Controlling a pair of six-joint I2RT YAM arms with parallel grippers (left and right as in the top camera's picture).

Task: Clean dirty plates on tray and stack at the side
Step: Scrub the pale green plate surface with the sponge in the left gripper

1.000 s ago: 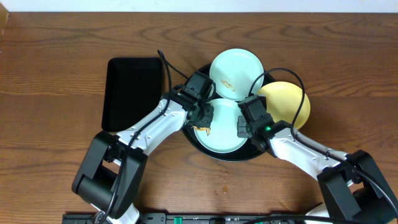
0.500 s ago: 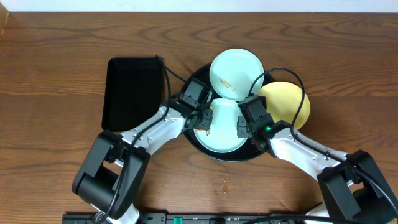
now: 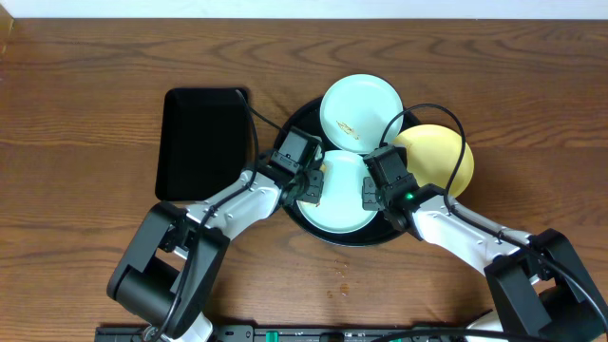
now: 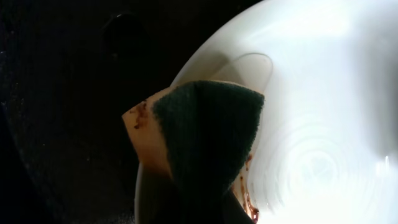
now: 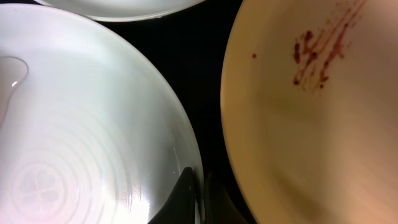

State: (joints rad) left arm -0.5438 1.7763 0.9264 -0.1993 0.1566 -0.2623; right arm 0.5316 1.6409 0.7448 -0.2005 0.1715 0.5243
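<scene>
Though crowded, the large round glossy black tray [image 3: 334,239] sits mid-frame

It holds a lower pale mint-blue round plate [image 3: 342,201], an upper mint-blue plate [image 3: 361,112], and a pale yellow round plate [image 3: 442,157] at right. Only the right wrist view shows the yellow one's red streaks [image 5: 320,53]; only the left, a green-faced sponge [image 4: 208,130]. Slanting inward, the left gripper [image 3: 309,180] pinches that sponge; the right gripper [image 3: 372,192], pressed together, sits at the lower plate's rim.

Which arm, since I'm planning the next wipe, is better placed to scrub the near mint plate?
Left. The left gripper is shut on the sponge, which rests on the near mint plate at its left edge. The right gripper carries no sponge and sits shut at that plate's right rim.
</scene>
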